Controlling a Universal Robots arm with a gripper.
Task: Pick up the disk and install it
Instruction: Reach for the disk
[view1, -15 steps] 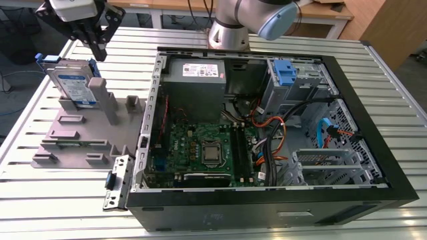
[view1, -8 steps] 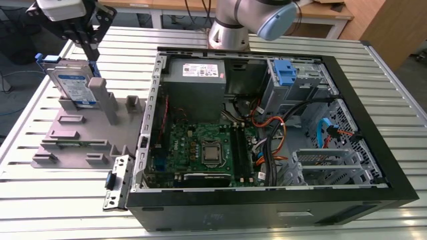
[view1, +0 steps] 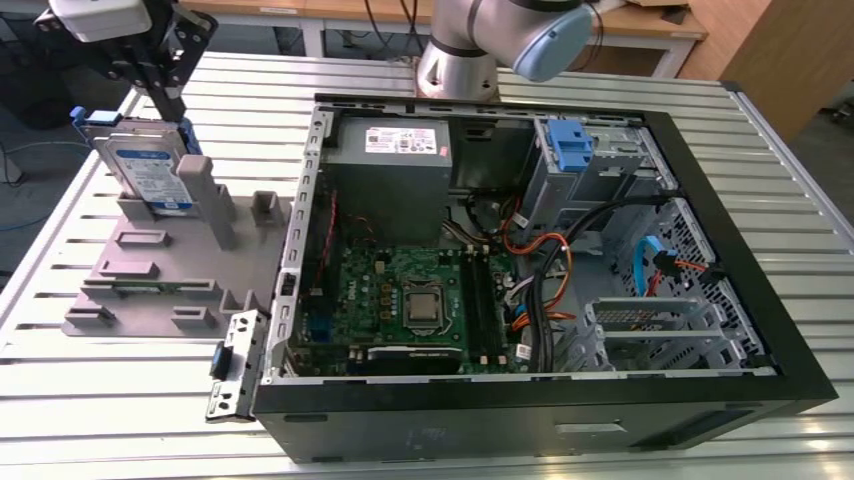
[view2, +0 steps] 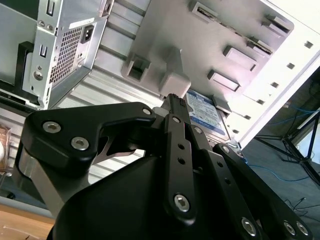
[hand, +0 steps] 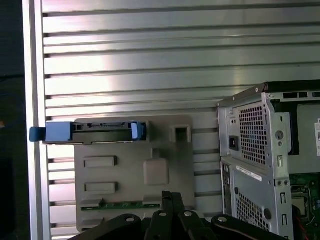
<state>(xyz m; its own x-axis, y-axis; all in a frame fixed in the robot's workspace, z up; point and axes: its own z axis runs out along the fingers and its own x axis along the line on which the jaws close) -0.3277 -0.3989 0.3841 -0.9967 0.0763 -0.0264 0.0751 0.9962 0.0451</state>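
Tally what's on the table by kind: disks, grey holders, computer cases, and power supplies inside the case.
disk: 1
grey holder: 1
open computer case: 1
power supply: 1
Total: 4

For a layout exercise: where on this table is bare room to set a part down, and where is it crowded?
Bare table lies at the exterior view's lower left, beside the grey fixture; another strip runs between the computer case and the table's edge on that view's right. Crowded: the disk stands in the fixture; cables tangle inside the case.
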